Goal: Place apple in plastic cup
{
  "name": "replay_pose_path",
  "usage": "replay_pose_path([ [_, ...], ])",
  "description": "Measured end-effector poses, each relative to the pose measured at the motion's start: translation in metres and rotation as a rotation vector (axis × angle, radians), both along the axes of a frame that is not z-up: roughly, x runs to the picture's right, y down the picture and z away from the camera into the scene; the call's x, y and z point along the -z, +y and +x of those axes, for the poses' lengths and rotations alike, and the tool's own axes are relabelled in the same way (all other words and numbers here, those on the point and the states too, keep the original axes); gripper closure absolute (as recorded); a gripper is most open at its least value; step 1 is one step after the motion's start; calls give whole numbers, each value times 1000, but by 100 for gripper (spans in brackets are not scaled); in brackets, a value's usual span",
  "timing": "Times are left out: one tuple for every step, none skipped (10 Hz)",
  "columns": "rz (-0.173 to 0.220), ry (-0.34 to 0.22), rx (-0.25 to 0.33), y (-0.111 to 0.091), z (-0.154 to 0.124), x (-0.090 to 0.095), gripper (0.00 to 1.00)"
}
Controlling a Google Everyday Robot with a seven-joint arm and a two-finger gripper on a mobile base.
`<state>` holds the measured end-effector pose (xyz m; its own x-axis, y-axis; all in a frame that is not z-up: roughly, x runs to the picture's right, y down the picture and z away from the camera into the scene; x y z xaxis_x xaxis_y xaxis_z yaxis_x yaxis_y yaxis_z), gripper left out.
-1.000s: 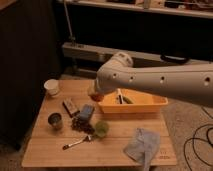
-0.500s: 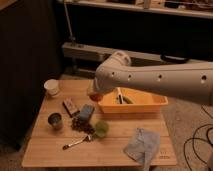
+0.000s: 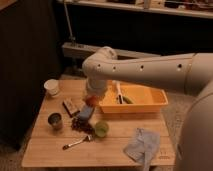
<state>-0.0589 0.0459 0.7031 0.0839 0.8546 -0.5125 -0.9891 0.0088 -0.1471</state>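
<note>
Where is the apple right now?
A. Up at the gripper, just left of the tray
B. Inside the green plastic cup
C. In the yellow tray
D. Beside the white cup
A: the apple is held in the shut fingers of the gripper under the arm's wrist, beside the yellow tray and not in the plastic cup.

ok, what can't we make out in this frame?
Camera view:
- gripper, at the tip of the arm over the left half of the table: jaws hidden by the arm and the apple, so contact with the apple is unclear.
- plastic cup: inside too dim to see.
- blue item beside the apple: too blurred to identify.
- tray: left corner partly covered by the arm.
</note>
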Motion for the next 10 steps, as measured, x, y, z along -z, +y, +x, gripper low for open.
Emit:
replay_pose_path([
  [-33, 20, 5, 10, -3, 1, 100],
  [-62, 34, 4, 20, -6, 1, 100],
  [-96, 62, -9, 32, 1, 0, 100],
  [-108, 82, -23, 36, 12, -1, 100],
  [-117, 79, -39, 40, 18, -2, 100],
  [-116, 61, -69, 41, 30, -3, 100],
  [-124, 40, -97, 45, 38, -5, 100],
  [-138, 23, -108, 49, 41, -7, 100],
  [-153, 17, -114, 55, 44, -12, 100],
  [-173, 10, -122, 64, 49, -19, 100],
])
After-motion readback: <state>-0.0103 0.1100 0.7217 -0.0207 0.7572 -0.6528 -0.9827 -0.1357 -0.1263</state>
